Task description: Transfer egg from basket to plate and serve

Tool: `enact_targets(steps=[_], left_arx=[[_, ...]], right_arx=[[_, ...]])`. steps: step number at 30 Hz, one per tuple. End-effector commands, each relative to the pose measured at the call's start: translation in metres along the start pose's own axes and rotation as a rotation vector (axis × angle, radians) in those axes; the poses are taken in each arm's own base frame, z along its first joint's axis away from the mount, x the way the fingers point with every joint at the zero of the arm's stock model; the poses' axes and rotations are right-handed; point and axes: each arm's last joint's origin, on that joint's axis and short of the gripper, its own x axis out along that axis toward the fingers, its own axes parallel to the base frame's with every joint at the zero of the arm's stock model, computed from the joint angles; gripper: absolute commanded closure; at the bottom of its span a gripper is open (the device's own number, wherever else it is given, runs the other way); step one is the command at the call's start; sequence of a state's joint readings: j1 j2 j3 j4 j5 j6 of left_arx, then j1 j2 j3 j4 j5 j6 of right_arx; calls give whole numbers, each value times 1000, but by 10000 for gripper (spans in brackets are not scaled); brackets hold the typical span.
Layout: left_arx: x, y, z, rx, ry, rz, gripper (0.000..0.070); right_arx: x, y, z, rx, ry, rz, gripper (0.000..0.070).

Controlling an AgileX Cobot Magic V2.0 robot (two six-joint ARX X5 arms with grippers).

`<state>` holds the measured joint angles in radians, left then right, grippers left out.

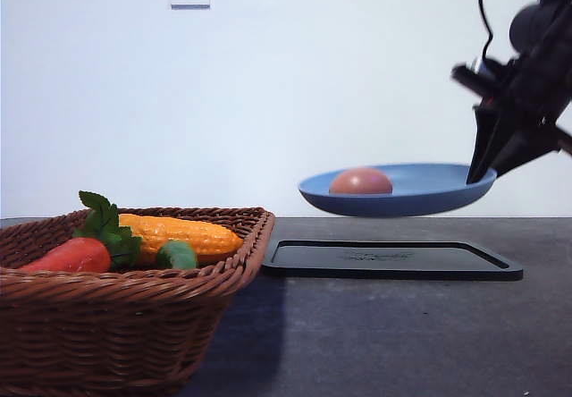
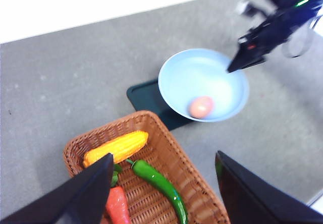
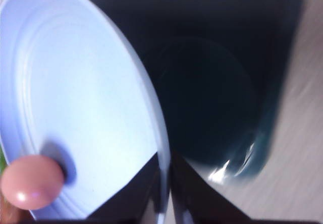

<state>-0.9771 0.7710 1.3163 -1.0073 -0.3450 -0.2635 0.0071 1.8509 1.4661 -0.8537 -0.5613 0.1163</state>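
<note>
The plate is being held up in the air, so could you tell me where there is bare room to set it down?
The black tray directly under the plate is bare, and the grey table in front of the tray and right of the basket is open too. The basket is crowded with corn, carrot and green pepper. The right gripper pinches the plate's rim; the egg rides in it.

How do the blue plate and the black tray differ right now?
The plate is round, blue and lifted in the air, pinched at its rim by the right tool; the tray is rectangular, black and lies flat on the table. The plate carries the egg; the tray carries nothing. Both are shallow with a raised rim.
</note>
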Motion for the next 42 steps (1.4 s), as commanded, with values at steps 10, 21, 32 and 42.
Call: enact_targets(steps=[10,21,32,42], left_arx=[[0,-2,4,-19,-13,-3,291],[4,-3,4,-32,3,1,291],[14,-8,6,-18,29,9,293],[46,-23,15,133,39,9,454]], right_arx=[[55,-34,44,69,34,10,700],[68,-38,44,75,59,7,562],[36,-38,47,83,25,-3,435],[-72,27,27,-65,-199,-96,561]])
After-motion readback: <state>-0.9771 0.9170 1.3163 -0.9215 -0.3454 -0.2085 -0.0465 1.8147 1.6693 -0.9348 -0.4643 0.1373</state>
